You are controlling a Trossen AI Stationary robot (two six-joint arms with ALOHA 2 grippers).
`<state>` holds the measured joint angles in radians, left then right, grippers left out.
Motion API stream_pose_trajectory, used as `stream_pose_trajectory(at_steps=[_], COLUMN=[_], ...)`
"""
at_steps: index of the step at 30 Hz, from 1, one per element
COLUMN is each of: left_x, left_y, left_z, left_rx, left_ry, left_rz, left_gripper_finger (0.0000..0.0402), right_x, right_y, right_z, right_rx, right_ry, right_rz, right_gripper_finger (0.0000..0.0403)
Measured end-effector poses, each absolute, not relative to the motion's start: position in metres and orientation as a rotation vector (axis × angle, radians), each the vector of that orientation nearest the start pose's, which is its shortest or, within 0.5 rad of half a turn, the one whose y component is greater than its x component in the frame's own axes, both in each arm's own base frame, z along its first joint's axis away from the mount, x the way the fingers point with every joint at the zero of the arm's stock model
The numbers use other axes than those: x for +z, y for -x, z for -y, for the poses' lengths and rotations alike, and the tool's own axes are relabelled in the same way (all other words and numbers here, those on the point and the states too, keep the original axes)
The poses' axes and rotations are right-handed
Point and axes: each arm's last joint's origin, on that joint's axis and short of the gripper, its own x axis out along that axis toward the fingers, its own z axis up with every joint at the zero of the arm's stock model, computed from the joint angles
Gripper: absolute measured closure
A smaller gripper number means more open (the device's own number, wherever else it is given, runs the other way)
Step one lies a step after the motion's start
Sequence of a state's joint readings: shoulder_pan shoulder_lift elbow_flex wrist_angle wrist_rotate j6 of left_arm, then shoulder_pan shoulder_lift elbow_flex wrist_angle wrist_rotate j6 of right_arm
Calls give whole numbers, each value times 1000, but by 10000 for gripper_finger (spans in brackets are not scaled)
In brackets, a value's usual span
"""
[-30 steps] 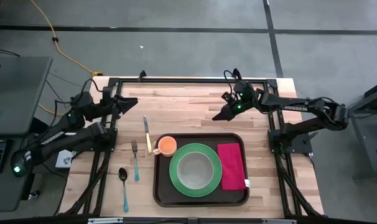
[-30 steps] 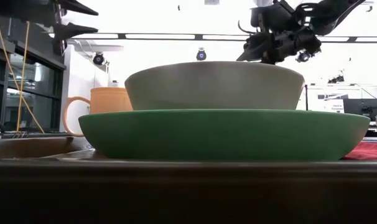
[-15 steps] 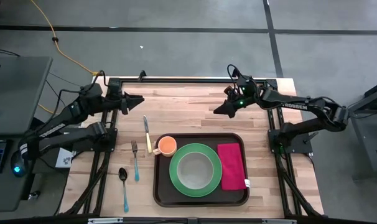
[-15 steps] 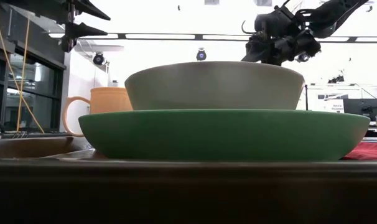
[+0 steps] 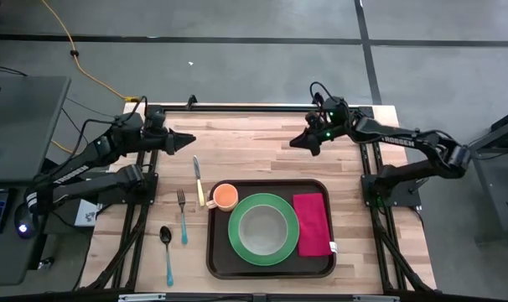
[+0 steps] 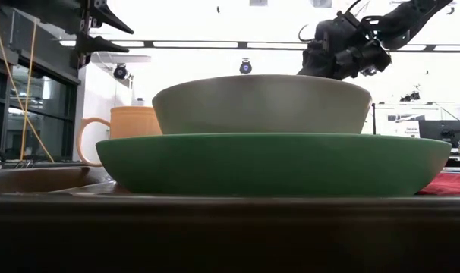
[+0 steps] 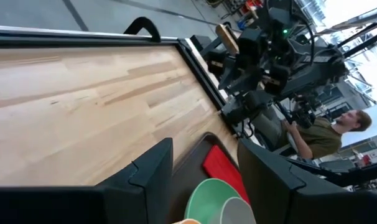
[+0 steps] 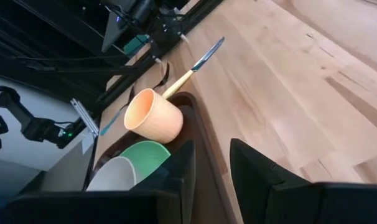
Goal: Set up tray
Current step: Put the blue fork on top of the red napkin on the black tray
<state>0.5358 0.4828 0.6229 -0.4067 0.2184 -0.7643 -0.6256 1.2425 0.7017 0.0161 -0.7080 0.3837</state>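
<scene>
Hidden or cut off: in the low view the green plate point(image 6: 272, 163) and the grey bowl point(image 6: 262, 104) on it fill the frame; the tray point(image 6: 40, 180) shows only as a dark rim along the bottom, the orange mug point(image 6: 127, 135) peeks out at left, and the magenta napkin point(image 6: 452, 183) is a red sliver at lower right.
Hard to make out: in the left wrist view a person point(image 7: 322, 134) sits at the right edge, partly behind arm parts.
Tray place: lower centre of the high view, tray point(image 5: 220, 256) on the wooden table point(image 5: 246, 147), below and between both arms.
Tray axis: long side runs left to right across the high view, short side up and down.
On the tray: mug point(image 5: 225, 196) upper left, plate point(image 5: 234, 226) with bowl point(image 5: 263, 229) centre, napkin point(image 5: 313, 224) right.
Beside the tray: knife point(image 5: 198, 179), fork point(image 5: 182, 216) and spoon point(image 5: 167, 252) lie on the table to its left.
Left gripper point(image 5: 185, 140): centre-left of the high view, raised above bare table, fingers apart, holding nothing.
Right gripper point(image 5: 298, 142): upper right of centre, raised above bare table, fingers slightly parted, empty.
</scene>
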Motion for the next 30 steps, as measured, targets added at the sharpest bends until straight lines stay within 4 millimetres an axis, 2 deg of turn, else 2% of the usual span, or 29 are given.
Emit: stream_pose_trajectory(at_steps=[15,26,30], left_x=[287,282,282], left_y=[-98,-96,-96], left_z=[-51,-50,-50], left_rx=[426,445,444], left_ry=[872,884,873], left_rz=[-193,-245,-250], left_gripper_finger=[190,190,190], right_x=[258,257,255], right_y=[-223,-231,-222], right_z=[91,64,58], right_rx=[-84,-188,-221], right_ry=[-589,-594,-612], right_rz=[-370,-395,-389], right_gripper_finger=[324,324,324])
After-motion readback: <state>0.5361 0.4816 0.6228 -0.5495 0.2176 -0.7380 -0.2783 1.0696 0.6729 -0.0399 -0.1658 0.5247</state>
